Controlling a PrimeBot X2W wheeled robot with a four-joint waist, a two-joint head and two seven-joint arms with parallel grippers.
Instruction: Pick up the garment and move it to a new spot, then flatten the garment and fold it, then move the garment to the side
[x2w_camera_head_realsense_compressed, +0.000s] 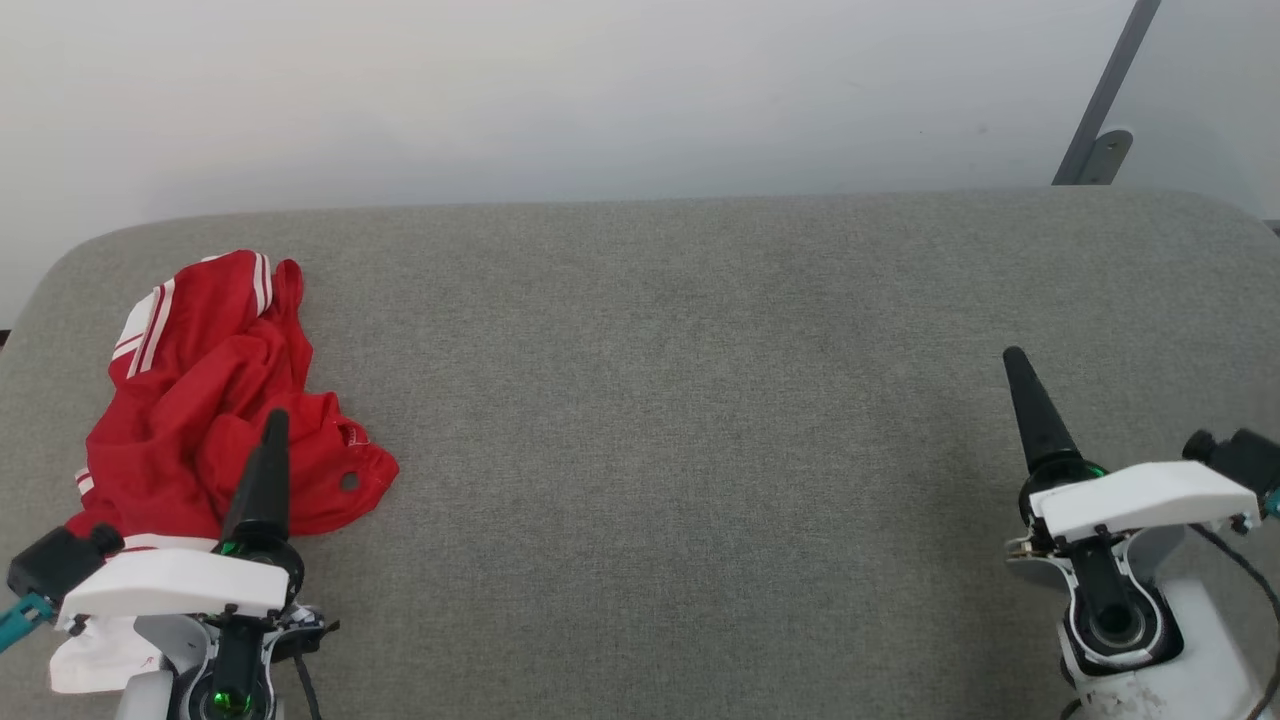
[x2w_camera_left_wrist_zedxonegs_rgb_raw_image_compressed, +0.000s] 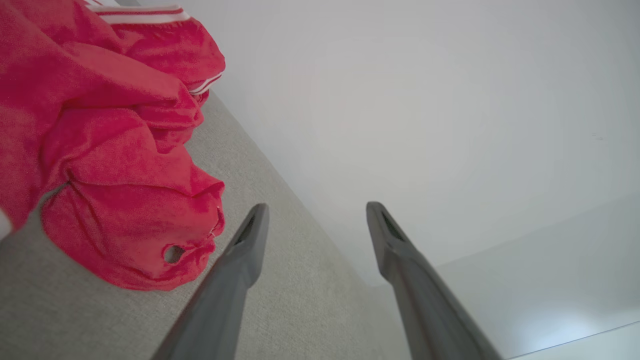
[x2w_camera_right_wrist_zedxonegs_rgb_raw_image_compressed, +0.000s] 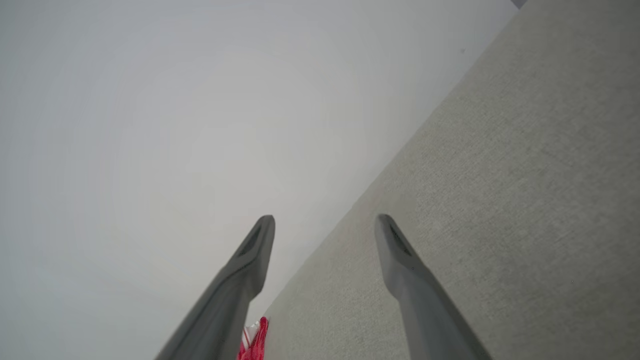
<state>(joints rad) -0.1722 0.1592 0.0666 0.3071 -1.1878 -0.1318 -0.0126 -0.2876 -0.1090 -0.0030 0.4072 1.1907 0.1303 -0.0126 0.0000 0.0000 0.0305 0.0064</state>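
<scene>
Head view worries us: our dark-fingered left gripper (x2w_camera_left_wrist_zedxonegs_rgb_raw_image_compressed: 316, 212) and right gripper (x2w_camera_right_wrist_zedxonegs_rgb_raw_image_compressed: 325, 222) gape empty, and pinching one fold of the crumpled red white-striped jersey (x2w_camera_head_realsense_compressed: 215, 400) could lift it twisted.

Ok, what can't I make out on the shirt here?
Head view: the left end effector covers the near edge of the garment.
Crumpled folds hide any front print.
Left wrist view: top and left edges cut it off.
Right wrist view: a red sliver at the bottom edge, rest cut off.

Red shirt (x2w_camera_head_realsense_compressed: 200, 400) with white-striped trim, left of the frame; plain grey fabric-covered table (x2w_camera_head_realsense_compressed: 700, 400); off-white wall (x2w_camera_head_realsense_compressed: 500, 90); left gripper (x2w_camera_left_wrist_zedxonegs_rgb_raw_image_compressed: 316, 206) and right gripper (x2w_camera_right_wrist_zedxonegs_rgb_raw_image_compressed: 325, 218) dark grey
</scene>
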